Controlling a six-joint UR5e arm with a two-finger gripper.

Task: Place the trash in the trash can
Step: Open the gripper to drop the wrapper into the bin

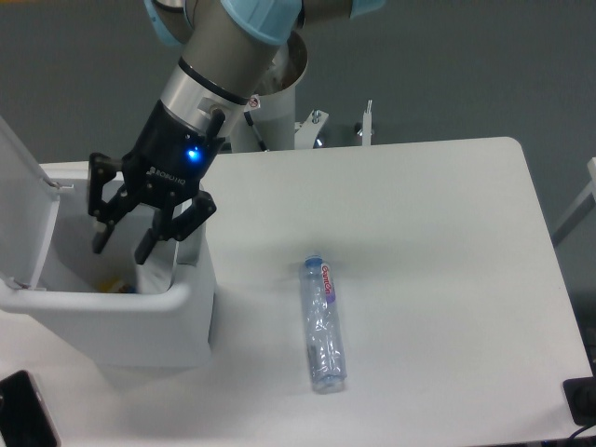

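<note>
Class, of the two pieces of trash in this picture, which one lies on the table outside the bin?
The clear plastic bottle, lying on its side on the table. Anything else sits inside the trash can, below the open gripper, too hidden to identify.

Single fixed camera, high front vantage, looking steeply down on table (pixel 419 233); mid-range, arm entering top-left.

The arm (pixel 244 37) ran off the top edge; the gripper (pixel 121 245) hid much of the bin's (pixel 112 312) inside.
</note>
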